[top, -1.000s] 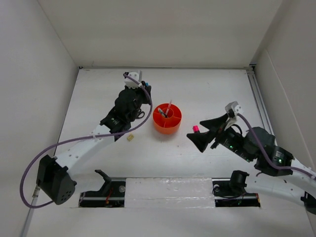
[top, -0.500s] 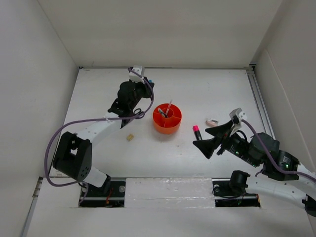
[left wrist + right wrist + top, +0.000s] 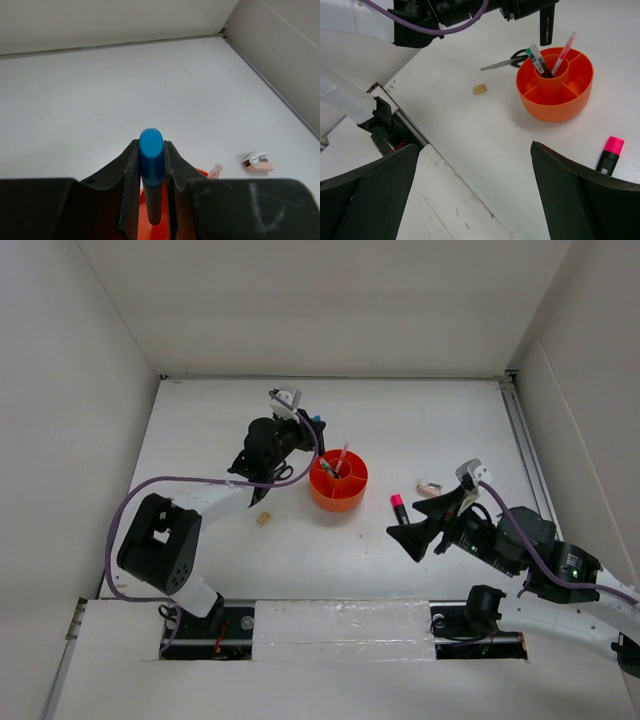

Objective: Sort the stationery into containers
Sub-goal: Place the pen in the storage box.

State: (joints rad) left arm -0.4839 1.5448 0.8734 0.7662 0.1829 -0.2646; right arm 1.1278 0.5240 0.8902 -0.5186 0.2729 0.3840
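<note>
Stationery partly sorted. Orange organizer stands near the middle of the table. Its central cup holds a pink pen and two thin pens, all leaning upright. The outer compartments that face the right wrist camera show bare orange floor.

Blue-capped highlighter is clamped in the left gripper, a finger pressed to each side of the barrel, with the blue cap poking out past the fingertips. In the overhead view the left gripper hangs just off the organizer's far-left rim. The left wrist view shows orange plastic right behind the barrel, but whether the highlighter is over a compartment I cannot tell.

Scissors lie flat on the table just left of the organizer, under the left arm. Tan eraser lies near-left of the organizer, apart from it. Pink-capped highlighter lies to the organizer's right. Sharpener is a little farther right, near it but not touching.

Right gripper has its jaws spread wide, gripping nothing. It is raised above the table just near-right of the pink-capped highlighter and points toward the organizer.
</note>
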